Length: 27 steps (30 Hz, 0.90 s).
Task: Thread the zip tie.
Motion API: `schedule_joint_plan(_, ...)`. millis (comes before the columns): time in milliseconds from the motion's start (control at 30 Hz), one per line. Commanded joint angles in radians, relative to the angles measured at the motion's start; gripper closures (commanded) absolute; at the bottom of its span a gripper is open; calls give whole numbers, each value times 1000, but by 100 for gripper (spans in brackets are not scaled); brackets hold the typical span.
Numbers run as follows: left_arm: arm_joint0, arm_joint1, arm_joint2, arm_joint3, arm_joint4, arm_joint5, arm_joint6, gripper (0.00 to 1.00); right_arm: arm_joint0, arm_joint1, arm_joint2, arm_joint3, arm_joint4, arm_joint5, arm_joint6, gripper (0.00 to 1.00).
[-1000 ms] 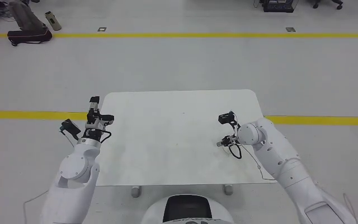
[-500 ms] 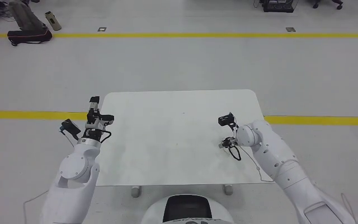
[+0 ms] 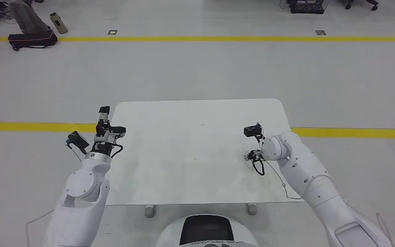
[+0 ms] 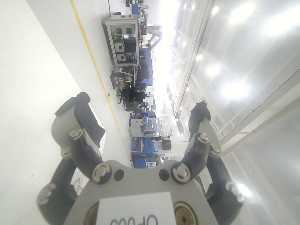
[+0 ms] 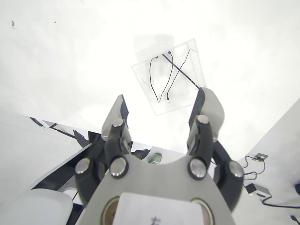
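My right gripper [image 5: 161, 95] hangs low over the white tabletop [image 3: 185, 123], at about 3 o'clock from the tabletop's middle in the top view [image 3: 249, 155]. Its jaws stand wide apart and have hold of nothing. They are brushed grey metal plates joined by black links and round silver bolts, and their inner pads [image 5: 196, 104] are black with fine ribs.

Just beyond the fingertips lies a clear plastic square [image 5: 140, 76] with glossy, faintly raised edges, flat on the matte tabletop. I cannot tell whether it is a tray or a sleeve. On it lie the zip ties [image 5: 167, 80], four thin black strips, three with small blocky heads showing. Three of them bow in long, soft curves. The fourth runs straight across two of the others, and its tail reaches the tip of one ribbed pad. I cannot tell whether it touches the pad.

My left gripper [image 4: 141, 100] is at about 9 o'clock, at the tabletop's rounded edge [image 3: 108, 122], well apart from the ties. Its jaws are also spread wide and hold nothing, and its fingertips [image 4: 201, 113] are wrapped in a dull black, slightly crumpled covering.

Farther off is a smooth pale floor with a yellow line [image 3: 197, 39] at 12 o'clock.
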Motion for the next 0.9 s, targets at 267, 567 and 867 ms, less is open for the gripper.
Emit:
schedule_joint_plan(267,0,0,0,0,0,0,0,0,-21,-1,13,10,14,18,-30,82)
schedule_joint_plan(567,0,0,0,0,0,0,0,0,-23,-8,9,52,28,33,-62,82)
schedule_joint_plan(867,0,0,0,0,0,0,0,0,-5,-20,1,109,56,46,-115,90)
